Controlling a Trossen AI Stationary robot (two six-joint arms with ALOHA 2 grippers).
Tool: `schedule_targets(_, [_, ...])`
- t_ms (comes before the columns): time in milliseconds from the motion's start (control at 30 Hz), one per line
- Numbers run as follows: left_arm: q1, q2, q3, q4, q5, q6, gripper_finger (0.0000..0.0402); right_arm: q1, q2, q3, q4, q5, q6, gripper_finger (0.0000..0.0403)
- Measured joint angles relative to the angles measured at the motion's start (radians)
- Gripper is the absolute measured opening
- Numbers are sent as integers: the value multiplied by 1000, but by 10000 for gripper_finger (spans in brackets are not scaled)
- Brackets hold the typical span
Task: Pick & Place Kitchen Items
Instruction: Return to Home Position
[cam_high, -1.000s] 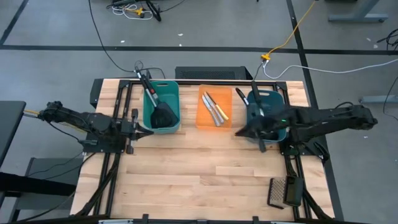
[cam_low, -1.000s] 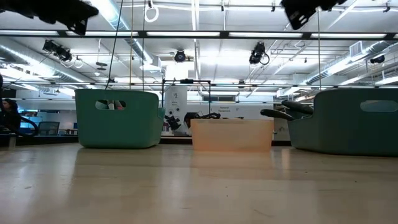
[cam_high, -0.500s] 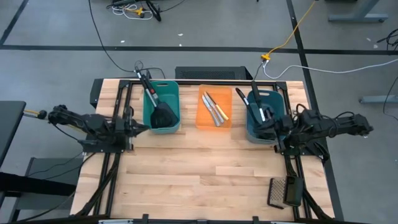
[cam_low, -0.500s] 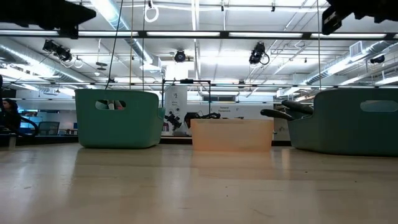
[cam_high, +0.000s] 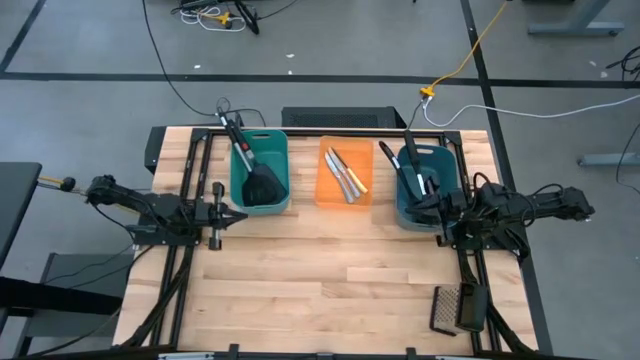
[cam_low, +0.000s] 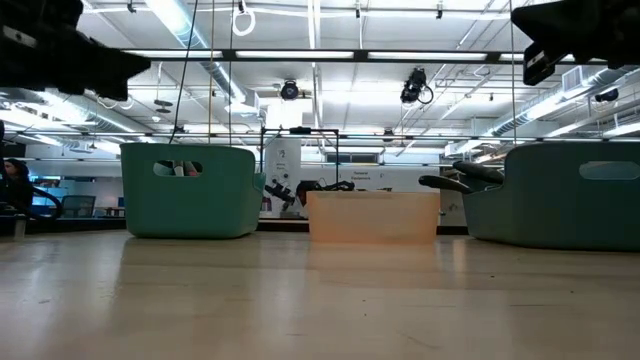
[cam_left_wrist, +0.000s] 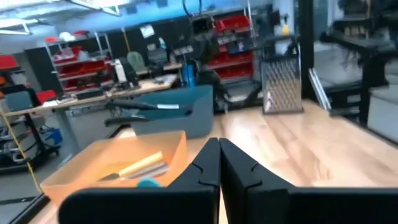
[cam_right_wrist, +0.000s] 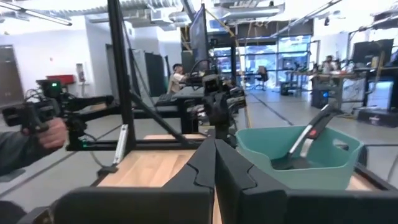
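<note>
The kitchen items lie in three tubs at the table's far side. A black spatula (cam_high: 262, 183) stands in the teal tub (cam_high: 262, 170), its handle leaning on the far rim. Several small knives (cam_high: 346, 175) lie in the orange tub (cam_high: 345, 176). Black long-handled utensils (cam_high: 412, 170) rest in the blue tub (cam_high: 425, 182). My left gripper (cam_high: 232, 214) hovers shut and level, near-left of the teal tub; its shut fingers (cam_left_wrist: 219, 165) show in the wrist view. My right gripper (cam_high: 420, 204) hovers shut over the blue tub's near rim, its fingers (cam_right_wrist: 214, 163) pressed together.
A metal grater (cam_high: 443, 308) and a dark block (cam_high: 470, 308) lie at the near right corner. The wooden table top (cam_high: 320, 270) stretches bare between the arms and the near edge. A person's hand (cam_right_wrist: 43, 134) with a device shows beyond the table.
My right gripper has drawn back toward the table's right edge, from between the orange and blue tubs to the blue tub's near rim, sinking and tipping to about level. My left gripper has sunk lower. The tubs and their items have kept still.
</note>
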Motion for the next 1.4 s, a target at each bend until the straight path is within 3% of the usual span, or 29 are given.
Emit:
schedule_targets(267, [131,-2,3,-37,87,37,1,-13,-14,0,-19,3,-63,3])
schedule_targets(433, [277,8,1,-52,257,12,1,-35,-14,-16,-70,26,-33,2])
schedule_targets(533, [349,7,-4,-55,370,-6,0,-43,-19,-75,-2,23,-28,2])
schedule_targets(633, [394,7,-5,-50,415,-14,0,-43,-30,-146,96,26,-23,2])
schedule_targets(767, [410,7,-6,-45,437,-22,0,-44,-41,-153,31,80,-5,2])
schedule_targets(1200, [410,11,-6,-41,462,-59,9,-44,-42,-152,106,62,6,14])
schedule_targets(1400, [410,12,-6,-39,464,-93,28,-44,-41,-152,106,106,-10,11])
